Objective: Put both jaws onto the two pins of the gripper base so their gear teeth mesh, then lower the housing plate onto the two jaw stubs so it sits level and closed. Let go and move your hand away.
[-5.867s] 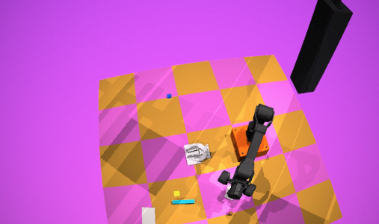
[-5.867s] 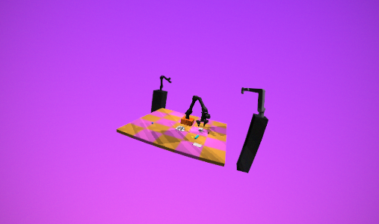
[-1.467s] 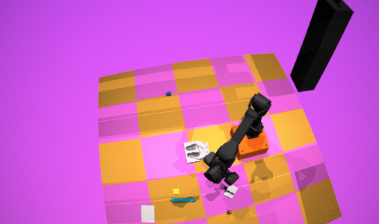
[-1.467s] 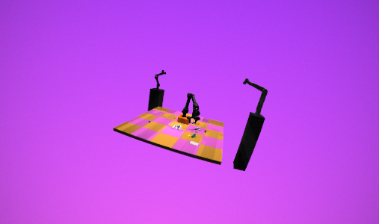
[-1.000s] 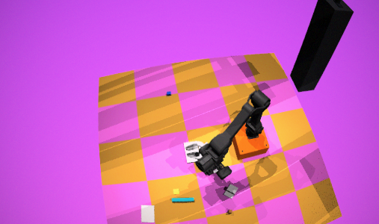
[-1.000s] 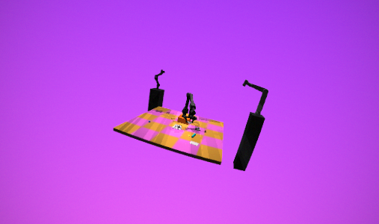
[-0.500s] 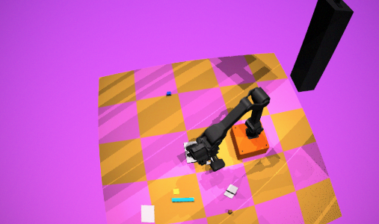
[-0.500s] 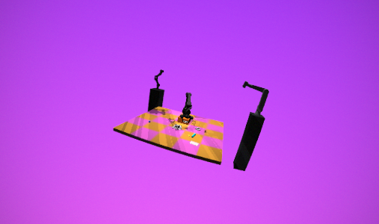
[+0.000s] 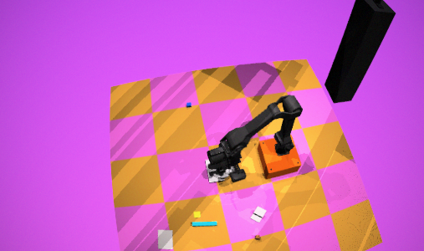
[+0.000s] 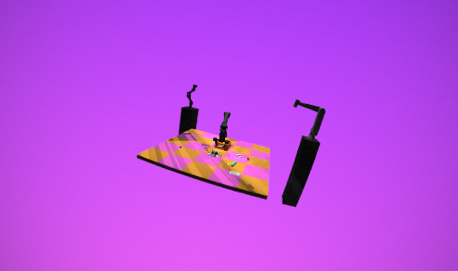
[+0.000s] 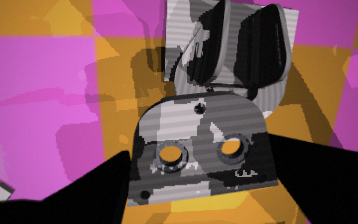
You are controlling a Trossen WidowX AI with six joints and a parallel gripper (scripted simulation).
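The housing plate (image 11: 180,119), grey with a rounded far edge and two round holes, is held between the fingers of my gripper (image 11: 196,149) (image 9: 227,168). The holes show orange table through them. Beyond the plate in the wrist view, the gripper base (image 11: 179,14) (image 9: 212,176) lies on the table, partly overlapped by the plate's far edge. Two jaws with dark insides and pale rims, a left jaw (image 11: 211,55) and a right jaw (image 11: 266,52), are side by side on the base. Their gear teeth and the pins are hidden. The arm covers much of the base in the top view.
A white two-part block (image 9: 261,211) lies to the front right. A cyan bar (image 9: 204,223), a yellow square (image 9: 196,214) and a pale rectangle (image 9: 165,239) lie toward the front. A small brown piece (image 9: 257,238) and a blue cube (image 9: 188,105) are farther off. The orange arm mount (image 9: 278,162) stands close by.
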